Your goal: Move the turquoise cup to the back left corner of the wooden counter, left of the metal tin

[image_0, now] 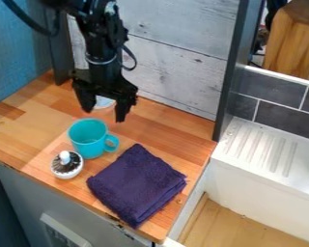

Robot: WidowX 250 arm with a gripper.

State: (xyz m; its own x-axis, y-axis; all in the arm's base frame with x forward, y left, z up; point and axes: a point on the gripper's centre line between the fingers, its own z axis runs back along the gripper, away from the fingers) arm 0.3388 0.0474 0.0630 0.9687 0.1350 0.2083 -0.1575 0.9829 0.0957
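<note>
The gripper [105, 114] hangs over the back left of the wooden counter, its two fingers apart with no object between them that I can make out. Just below and in front of it stands a teal mug [88, 139], upright, with its handle toward the right. A small white pot with a dark top and a white knob [66, 164] sits at the mug's front left. To the right of both lies a folded dark purple cloth [137, 184]. Behind the fingers is a pale round thing [104, 102], partly hidden by the gripper.
The wooden counter [176, 134] is bounded by a whitewashed plank wall [176, 48] behind and a blue wall at left. A dark upright post [229, 77] rises at its right back corner. Farther right is a white sink unit with a ridged drainboard [263, 147].
</note>
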